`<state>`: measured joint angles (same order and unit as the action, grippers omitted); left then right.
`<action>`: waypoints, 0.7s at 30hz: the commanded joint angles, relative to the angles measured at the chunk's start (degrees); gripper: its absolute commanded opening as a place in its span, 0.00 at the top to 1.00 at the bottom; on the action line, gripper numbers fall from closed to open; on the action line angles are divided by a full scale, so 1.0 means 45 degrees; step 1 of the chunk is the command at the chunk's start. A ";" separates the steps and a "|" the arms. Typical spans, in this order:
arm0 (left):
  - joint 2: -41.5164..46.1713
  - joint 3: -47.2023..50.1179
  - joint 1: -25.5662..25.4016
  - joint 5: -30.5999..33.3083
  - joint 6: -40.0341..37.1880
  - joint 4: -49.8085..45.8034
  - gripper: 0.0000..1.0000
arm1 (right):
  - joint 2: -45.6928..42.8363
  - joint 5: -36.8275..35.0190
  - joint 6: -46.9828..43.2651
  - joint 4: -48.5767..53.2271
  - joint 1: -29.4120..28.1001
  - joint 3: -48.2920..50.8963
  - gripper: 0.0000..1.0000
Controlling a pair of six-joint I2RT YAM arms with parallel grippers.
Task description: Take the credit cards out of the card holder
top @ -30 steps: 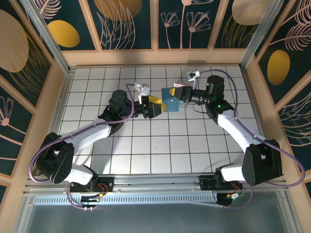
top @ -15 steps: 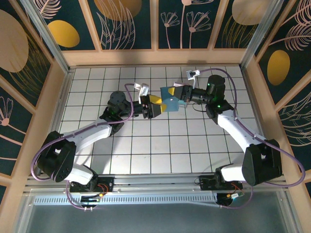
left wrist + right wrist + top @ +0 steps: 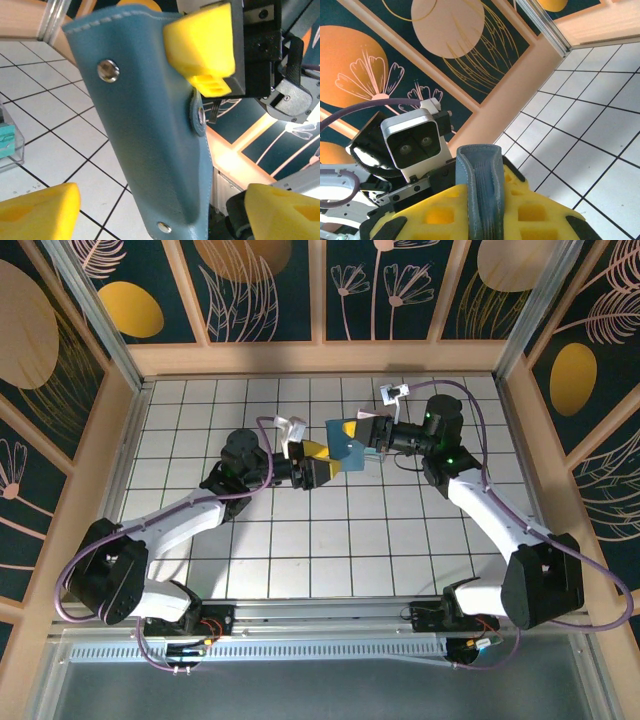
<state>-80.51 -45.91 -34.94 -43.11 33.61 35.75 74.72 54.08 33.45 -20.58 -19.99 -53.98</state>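
The slate-blue card holder (image 3: 346,443) hangs folded in the air above the middle of the table. My right gripper (image 3: 370,436) is shut on its upper edge; in the right wrist view the folded edge (image 3: 481,175) stands pinched between the yellow fingers (image 3: 430,215). My left gripper (image 3: 314,466) is open just to its left. In the left wrist view the holder (image 3: 150,125) drops between the wide-apart yellow fingertips (image 3: 40,210), with a gap on each side. The credit cards are hidden inside the holder.
A clear tray with teal contents (image 3: 9,142) sits on the white tiled table (image 3: 330,540) at the left edge of the left wrist view. Wooden walls enclose the table on three sides.
The right gripper has carried the card holder slightly left and away. The left arm has shifted a little, its gripper staying open beside the holder.
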 commanded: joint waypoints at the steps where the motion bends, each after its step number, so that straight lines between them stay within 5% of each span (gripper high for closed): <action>1: -0.0326 -0.0247 -0.0054 -0.1029 0.0029 0.0546 0.21 | -0.0087 0.0283 0.0267 -0.0885 -0.0160 -0.0327 1.00; 9: -0.0422 -0.0198 -0.0058 -0.1362 -0.0065 0.0806 0.41 | 0.0207 0.0657 0.0691 -0.1579 -0.0358 -0.0330 1.00; 21: -0.0173 -0.0146 -0.0049 -0.1053 0.0069 0.0990 0.86 | 0.0410 0.0268 0.0075 -0.0465 -0.0385 -0.0539 1.00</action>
<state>-82.02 -45.91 -34.96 -47.57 34.87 37.23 76.14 55.55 35.03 -23.92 -21.21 -54.19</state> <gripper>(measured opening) 0.167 0.145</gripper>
